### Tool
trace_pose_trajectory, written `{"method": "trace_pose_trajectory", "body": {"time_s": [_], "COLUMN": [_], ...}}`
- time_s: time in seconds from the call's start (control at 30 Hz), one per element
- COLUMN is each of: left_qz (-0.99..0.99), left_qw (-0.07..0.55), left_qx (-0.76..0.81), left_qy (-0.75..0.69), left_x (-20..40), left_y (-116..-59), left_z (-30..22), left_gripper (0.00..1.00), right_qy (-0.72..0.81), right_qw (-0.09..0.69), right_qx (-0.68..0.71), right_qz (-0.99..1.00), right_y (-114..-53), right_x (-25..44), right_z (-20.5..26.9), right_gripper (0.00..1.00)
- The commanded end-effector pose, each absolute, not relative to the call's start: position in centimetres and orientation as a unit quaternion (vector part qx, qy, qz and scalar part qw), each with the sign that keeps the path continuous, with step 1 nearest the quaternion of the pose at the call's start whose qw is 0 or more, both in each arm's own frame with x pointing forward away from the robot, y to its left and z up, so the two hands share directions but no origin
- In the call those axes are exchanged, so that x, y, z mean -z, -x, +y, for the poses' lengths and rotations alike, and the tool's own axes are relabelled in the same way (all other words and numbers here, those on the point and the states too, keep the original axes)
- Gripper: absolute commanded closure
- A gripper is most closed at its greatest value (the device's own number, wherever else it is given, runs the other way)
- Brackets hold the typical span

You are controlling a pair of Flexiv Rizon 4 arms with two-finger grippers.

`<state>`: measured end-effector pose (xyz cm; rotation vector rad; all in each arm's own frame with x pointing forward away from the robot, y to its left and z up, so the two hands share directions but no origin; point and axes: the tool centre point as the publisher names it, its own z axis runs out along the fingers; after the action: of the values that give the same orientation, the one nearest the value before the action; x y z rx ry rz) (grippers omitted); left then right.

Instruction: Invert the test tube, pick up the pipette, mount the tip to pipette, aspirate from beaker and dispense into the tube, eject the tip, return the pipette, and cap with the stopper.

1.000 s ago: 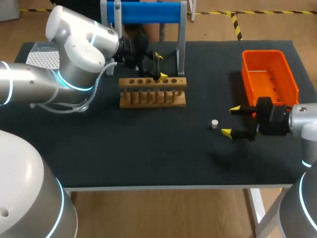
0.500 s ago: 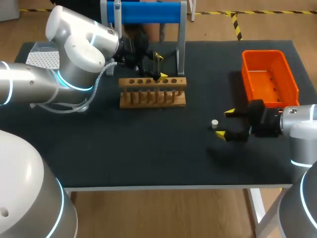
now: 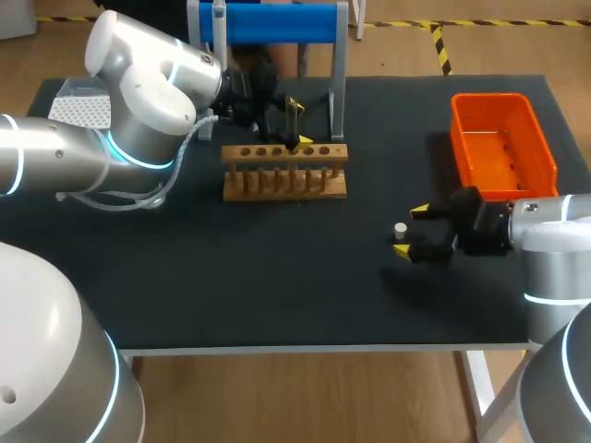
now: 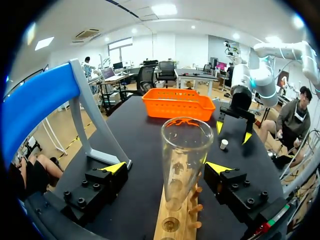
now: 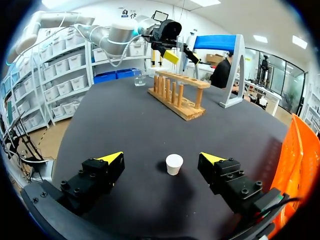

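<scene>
A clear glass test tube [image 4: 182, 150] stands mouth-up in the wooden rack [image 3: 284, 172], between the fingers of my left gripper [image 4: 166, 168]. That gripper is open, and neither finger touches the glass. In the head view my left gripper [image 3: 296, 123] hovers over the rack's back rail. A small white stopper [image 3: 401, 229] stands on the black table right of the middle. My right gripper [image 3: 411, 230] is low over the table and open, with the stopper [image 5: 174, 164] between its yellow tips [image 5: 111, 157], untouched. A glass beaker [image 5: 140, 79] stands beyond the rack.
An orange bin [image 3: 503, 143] sits at the right edge, just behind my right arm. The blue-topped pipette stand [image 3: 268, 23] rises behind the rack. A white tip box [image 3: 78, 106] lies at the far left, partly hidden by my left arm.
My right gripper has slid left along the table until its open tips flank the stopper. The left arm and the test tube have not moved.
</scene>
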<state>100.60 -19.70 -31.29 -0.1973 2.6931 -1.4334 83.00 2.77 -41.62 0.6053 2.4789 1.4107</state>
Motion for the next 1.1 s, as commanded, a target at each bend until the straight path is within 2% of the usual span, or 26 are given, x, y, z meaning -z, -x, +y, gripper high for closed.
{"method": "trace_pose_trajectory", "body": {"time_s": [0.03,0.57,0.83,0.93,1.0,1.07,1.1], "left_qz": [0.881,0.881,0.881,0.881,0.881,0.881,0.881], "left_qw": [0.04,0.04,0.04,0.04,0.04,0.04,0.04], "left_qx": [0.468,0.468,0.468,0.468,0.468,0.468,0.468], "left_qy": [0.064,0.064,0.064,0.064,0.064,0.064,0.064], "left_x": [31.3,31.3,31.3,31.3,31.3,31.3,31.3], "left_y": [-100.7,-100.7,-100.7,-100.7,-100.7,-100.7,-100.7], "left_z": [-19.7,-19.7,-19.7,-19.7,-19.7,-19.7,-19.7], "left_gripper": [0.0,0.0,0.0,0.0,0.0,0.0,0.0], "right_qy": [-0.209,-0.23,-0.244,-0.248,-0.25,-0.252,-0.253], "right_qw": [0.115,0.129,0.132,0.133,0.134,0.134,0.135], "right_qx": [-0.479,-0.47,-0.468,-0.467,-0.465,-0.465,-0.464], "right_qz": [0.845,0.842,0.839,0.838,0.839,0.838,0.838], "right_y": [-83.2,-83.8,-84.0,-84.1,-84.2,-84.2,-84.2], "right_x": [42.1,42.5,42.6,42.6,42.7,42.7,42.7], "right_z": [3.2,3.5,3.8,3.8,3.7,3.7,3.7], "right_gripper": [0.0,0.0,0.13,0.13,0.16,0.44,0.45]}}
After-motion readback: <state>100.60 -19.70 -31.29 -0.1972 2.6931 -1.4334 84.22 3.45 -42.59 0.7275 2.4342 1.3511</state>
